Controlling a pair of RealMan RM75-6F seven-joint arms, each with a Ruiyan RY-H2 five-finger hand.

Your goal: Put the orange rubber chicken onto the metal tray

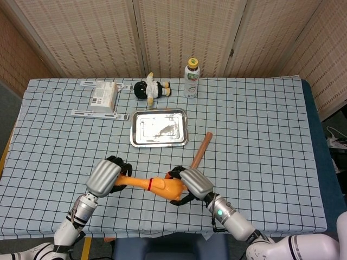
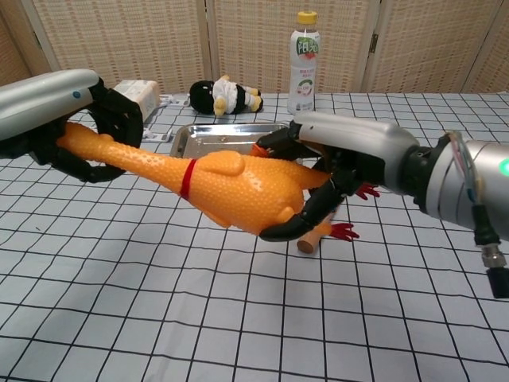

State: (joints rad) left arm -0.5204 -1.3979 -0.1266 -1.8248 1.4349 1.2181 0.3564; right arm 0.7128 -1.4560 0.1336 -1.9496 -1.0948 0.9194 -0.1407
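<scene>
Right hand [image 2: 334, 171] wraps the orange rubber chicken [image 2: 231, 187] body; left hand [image 2: 75, 127] grips its neck, above table's near edge. Wooden stick [image 1: 200, 150] lies to the right of metal tray [image 1: 159, 128]; bottle [image 1: 191, 70], plush toy [image 1: 150, 88] along far edge.

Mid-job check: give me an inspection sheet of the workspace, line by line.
Surface: checked tablecloth over the table.
Job's things: orange rubber chicken held above the cloth; metal tray holds nothing.
Clutter: plush toy, drink bottle, white box, wooden stick.
Hands: left robot hand grips the chicken's neck end; right robot hand grips its body.
Cables: one at the right edge of the head view.
Surroundings: woven folding screens behind the table.
</scene>
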